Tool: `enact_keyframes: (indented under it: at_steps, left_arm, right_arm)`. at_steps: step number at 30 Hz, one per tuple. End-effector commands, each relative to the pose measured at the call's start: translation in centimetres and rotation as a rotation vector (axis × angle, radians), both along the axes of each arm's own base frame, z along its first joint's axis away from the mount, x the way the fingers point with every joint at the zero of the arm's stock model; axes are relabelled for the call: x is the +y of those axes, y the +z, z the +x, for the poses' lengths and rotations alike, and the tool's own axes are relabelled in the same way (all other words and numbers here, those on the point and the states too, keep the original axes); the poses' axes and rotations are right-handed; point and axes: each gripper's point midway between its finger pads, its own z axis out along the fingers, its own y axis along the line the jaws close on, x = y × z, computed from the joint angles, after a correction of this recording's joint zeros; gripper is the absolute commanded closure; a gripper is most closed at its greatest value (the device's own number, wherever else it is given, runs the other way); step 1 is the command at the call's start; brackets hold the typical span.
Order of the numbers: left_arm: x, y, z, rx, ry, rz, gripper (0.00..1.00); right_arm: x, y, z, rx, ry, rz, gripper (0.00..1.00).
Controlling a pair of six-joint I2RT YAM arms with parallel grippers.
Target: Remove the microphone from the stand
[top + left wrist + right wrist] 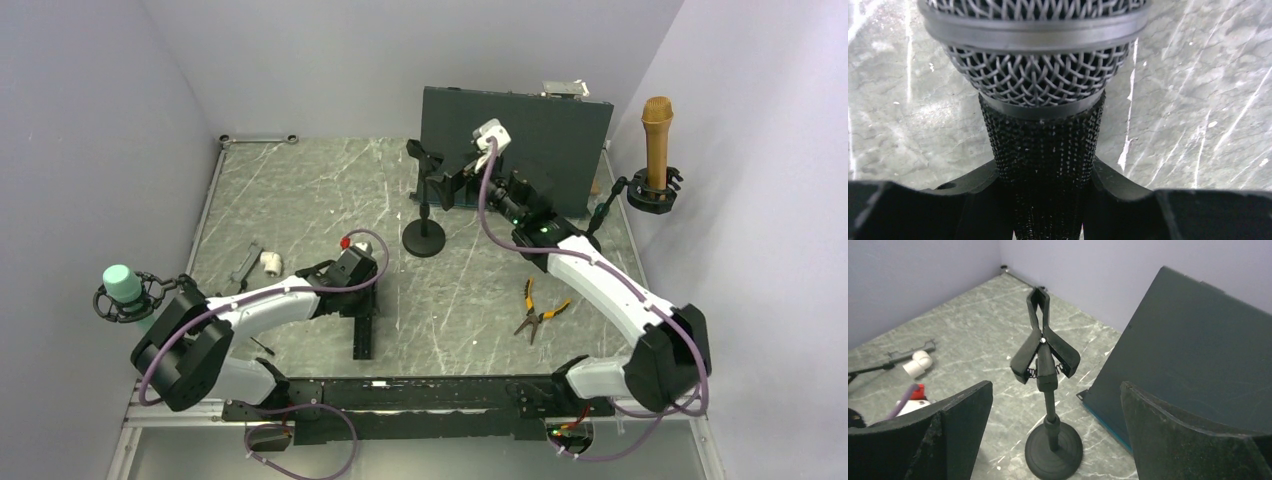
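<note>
And here we have the left claw [1048, 212] pinched tight on the microphone [1043, 145], fingers pressed onto the black handle just under the silver ring of the grille. That is where we want it. The handle looks rigid and roughly textured, so we expect little slipping, while the wire mesh [1035, 75] is the part we judge likely to dent if squeezed. We would also guess it is top-heavy, so a grip this close to the head should keep it from swinging.

Over to the right claw [1054, 390]: spread wide, holding nothing, with the stand [1053, 447] framed between its fingers. The clip [1040, 347] up top is empty. So the microphone is out of the stand, in the left claw, over the desk [1198, 100].

Now, the views. The left wrist gives us the grip up close but shows nothing of the stand. The right wrist shows the bare clip and its little springs, yet no microphone at all. Only the top camera sets the two against each other, with the left claw low and well apart from the stand. It also catches the pliers [540, 312] on the desk and a gold microphone [657, 130] parked in a wall mount at the right. From above we can plainly make out our own microphone's handle sticking out from under the left claw, but we cannot tell whether it rests on the desk.
</note>
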Motion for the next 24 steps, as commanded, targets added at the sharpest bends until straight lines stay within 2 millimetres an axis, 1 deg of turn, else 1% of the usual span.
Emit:
enact_keyframes:
  at_steps: [1,3,4,6,7,11,17,21,24]
  left_arm:
    - [-0.2,-1.1,-0.3,0.027,0.025,-0.001,0.56]
    - [0.0,-1.4,-0.6,0.042,0.029,0.013,0.45]
    - [0.2,-1.5,-0.7,0.046,0.034,0.026,0.41]
    - [0.4,-1.7,-1.0,0.046,0.029,0.05,0.29]
    - [0.6,-1.8,-1.1,0.048,0.028,0.066,0.24]
    - [0.7,-2.1,-1.4,0.056,0.017,0.104,0.23]
    - [1.0,-1.8,-1.4,0.044,0.015,0.144,0.22]
    - [1.0,-0.7,-1.0,0.017,0.003,0.147,0.18]
    - [0.5,0.8,-0.5,-0.013,-0.015,0.129,0.11]
  right_arm:
    - [-1.7,5.9,-2.5,-0.067,-0.02,0.09,0.0]
    - [-2.3,6.6,-3.6,-0.077,-0.017,0.106,0.0]
    - [-2.5,6.7,-4.1,-0.079,-0.017,0.112,0.0]
    - [-3.1,7.1,-5.1,-0.087,-0.021,0.121,0.0]
    - [-3.4,6.9,-5.3,-0.087,-0.025,0.122,0.0]
    - [-4.0,6.1,-6.2,-0.082,-0.034,0.122,0.0]
    - [-4.5,5.1,-6.6,-0.06,-0.045,0.103,0.0]
    - [-4.7,4.6,-7.0,-0.041,-0.046,0.096,0.0]
    - [-4.9,4.4,-7.2,-0.028,-0.052,0.098,0.0]
